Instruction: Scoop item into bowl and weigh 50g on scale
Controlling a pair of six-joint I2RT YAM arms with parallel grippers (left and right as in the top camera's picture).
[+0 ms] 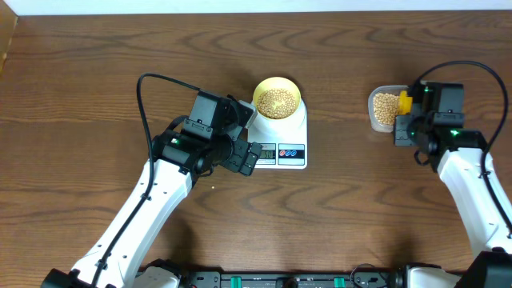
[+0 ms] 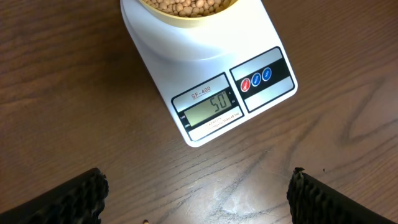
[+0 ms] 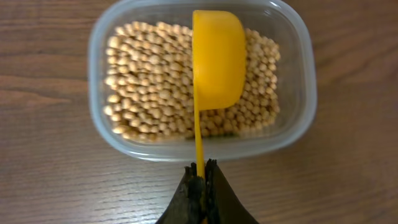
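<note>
Scale (image 2: 186, 59) showing 50, left arm (image 1: 164, 180) reaching in beside it, fingers (image 2: 74, 199) spread

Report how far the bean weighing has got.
Done: the bowl of beans sits on the scale, whose display reads 50. In hand: the right gripper is shut on the yellow scoop over the tub. Left: setting the scoop down, likely.

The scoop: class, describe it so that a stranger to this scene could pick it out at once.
On the wooden table's right side stands a clear tub of beans. Over it is the scoop, its handle pinched in the right claw. Unlike the pale bowl on the scale, it is bright yellow with a handle.
</note>
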